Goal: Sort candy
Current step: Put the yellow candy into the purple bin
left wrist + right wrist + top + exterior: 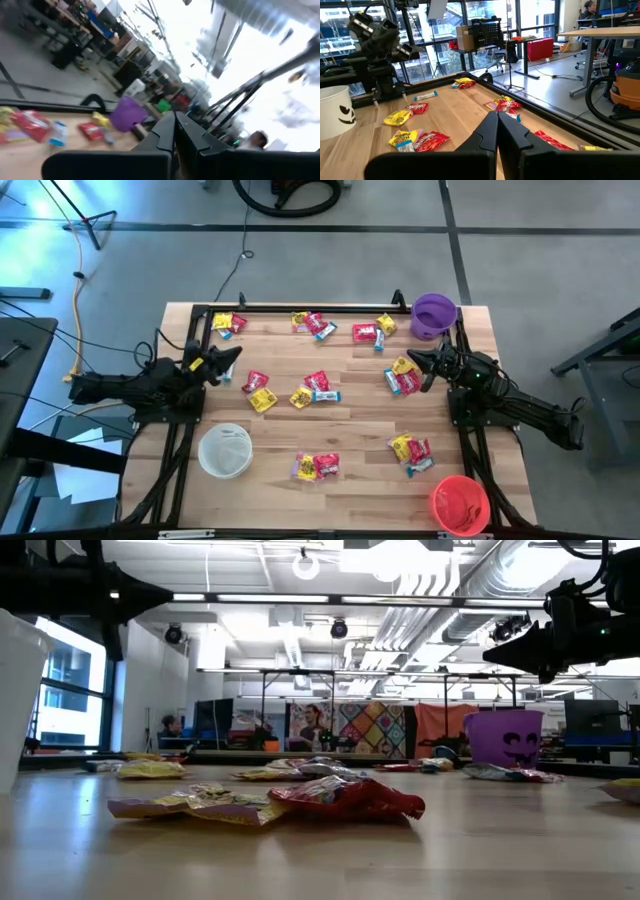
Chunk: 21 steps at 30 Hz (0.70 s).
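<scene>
wooden table (360, 480), scattered candy (316, 466), left claw (234, 356) and right claw (416, 359) clenched (both empty)

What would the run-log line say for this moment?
phase: not started | left end effector: shut, empty | right end effector: shut, empty | candy: scattered on table | bowls: no candy seen

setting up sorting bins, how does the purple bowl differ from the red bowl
The purple bowl stands at the table's far right corner; the red bowl stands at the near right corner, partly over the table edge. The purple bowl has a face printed on its side in the low view; no such mark shows on the red one. Both are round, open-topped and hold no candy.
</scene>
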Tool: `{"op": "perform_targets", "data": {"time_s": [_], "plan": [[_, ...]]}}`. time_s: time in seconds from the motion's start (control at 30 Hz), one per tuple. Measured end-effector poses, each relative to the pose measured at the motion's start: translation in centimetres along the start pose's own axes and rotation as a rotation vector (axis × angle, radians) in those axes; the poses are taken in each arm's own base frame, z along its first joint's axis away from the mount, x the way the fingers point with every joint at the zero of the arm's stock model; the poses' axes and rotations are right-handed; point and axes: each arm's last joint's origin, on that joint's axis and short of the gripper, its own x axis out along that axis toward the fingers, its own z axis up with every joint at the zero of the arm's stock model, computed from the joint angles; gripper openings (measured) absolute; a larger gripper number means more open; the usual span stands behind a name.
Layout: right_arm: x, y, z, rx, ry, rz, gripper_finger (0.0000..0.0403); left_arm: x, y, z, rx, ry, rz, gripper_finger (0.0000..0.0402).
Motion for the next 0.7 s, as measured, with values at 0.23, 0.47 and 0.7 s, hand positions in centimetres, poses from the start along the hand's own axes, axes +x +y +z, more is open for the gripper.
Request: {"op": "perform_targets", "data": {"time_s": [0.23,0.47,0.7], "plan": [[0.0,0.0,0.0,0.0,0.0,0.0,0.0,0.3,-0.3,0.2,-0.025,-0.041,-0.004,0.0],[0.0,0.0,0.0,0.0,0.0,0.0,0.0,1.2,-0.7,-0.7,0.008,0.133,-0.012,0.0],[0.0,0.0,0.0,0.0,0.0,0.0,0.0,3.4,-1.5,-1.7,0.17,0.599,0.211,0.0]]}}
